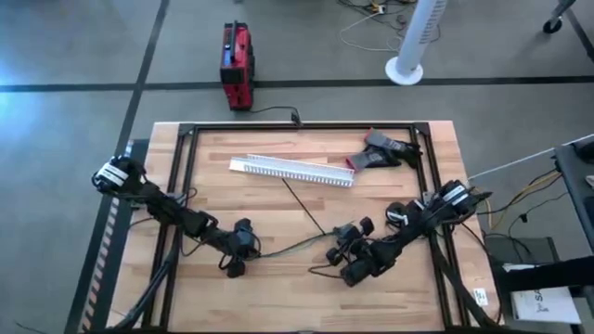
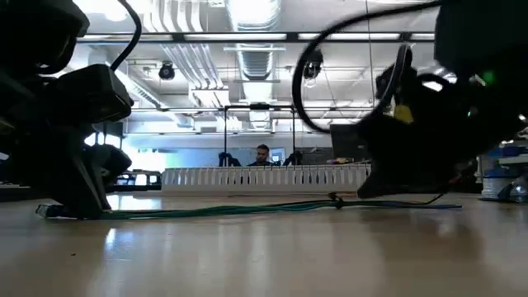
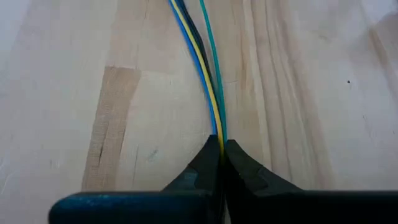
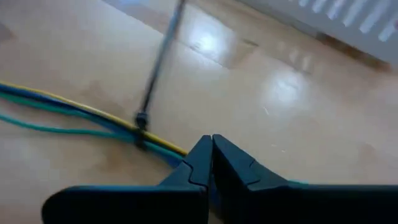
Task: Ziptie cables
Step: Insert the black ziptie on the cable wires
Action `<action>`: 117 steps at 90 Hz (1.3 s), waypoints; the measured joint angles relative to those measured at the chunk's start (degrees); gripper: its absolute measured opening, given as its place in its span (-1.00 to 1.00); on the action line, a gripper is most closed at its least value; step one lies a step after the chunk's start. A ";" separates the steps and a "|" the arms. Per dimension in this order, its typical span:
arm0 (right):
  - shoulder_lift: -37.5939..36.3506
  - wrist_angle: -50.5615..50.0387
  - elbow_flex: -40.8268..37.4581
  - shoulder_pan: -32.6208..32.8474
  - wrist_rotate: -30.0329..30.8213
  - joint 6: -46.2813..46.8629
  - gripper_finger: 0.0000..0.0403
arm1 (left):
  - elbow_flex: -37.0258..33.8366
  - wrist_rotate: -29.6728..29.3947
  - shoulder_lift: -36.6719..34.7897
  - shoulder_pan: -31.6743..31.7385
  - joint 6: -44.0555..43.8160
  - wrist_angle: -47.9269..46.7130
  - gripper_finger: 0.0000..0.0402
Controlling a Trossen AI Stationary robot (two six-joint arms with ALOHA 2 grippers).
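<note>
Left claw (image 3: 221,149) is clamped on one end of the cables (image 3: 208,74), pinning the limp bundle flat to the tabletop (image 1: 278,288), probably to keep it taut for tightening. Right claw (image 4: 211,151) has its fingers together just above the cables beside the ziptie (image 4: 142,124), which is looped around the bundle with its tail pointing toward the white slotted channel (image 1: 292,171). Both arms reach low, inward, facing along the bundle.

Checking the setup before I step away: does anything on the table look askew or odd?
Only the white channel, lying slightly slanted. The left claw is shut on the cables, the right just above them, with the ziptie already looped around them.
</note>
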 joint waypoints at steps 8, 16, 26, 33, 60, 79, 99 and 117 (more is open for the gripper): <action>0.22 -1.77 -0.04 0.16 -0.60 2.66 -1.00 | -0.02 -0.11 0.00 -0.05 -0.25 -0.07 -1.00; 0.08 -4.92 -0.02 0.59 -1.47 4.81 -1.00 | -0.02 -0.24 0.00 -0.16 -0.27 -0.11 -1.00; -0.16 -10.59 -0.04 1.16 -2.06 7.79 -1.00 | -0.02 -0.24 0.00 -0.16 -0.29 -0.11 -1.00; -0.65 -13.48 -0.07 1.57 -2.90 9.66 -1.00 | -0.02 -0.24 0.00 -0.16 -0.32 -0.11 -1.00; -5.14 -14.19 -0.09 3.37 -5.72 5.06 -1.00 | -0.02 -0.24 -0.02 -0.16 -0.33 -0.09 -1.00; -4.86 -10.40 -0.07 3.99 -6.18 3.71 -1.00 | -0.04 -0.24 -0.02 -0.13 -0.55 -0.04 -1.00; -4.91 -9.79 -1.70 3.94 -7.55 4.57 -1.00 | -0.04 -0.24 -0.02 -0.13 -0.57 -0.04 -1.00; -5.15 -10.74 -2.84 4.18 -8.72 6.38 -1.00 | -0.04 -0.24 -0.02 -0.16 -0.57 -0.07 -1.00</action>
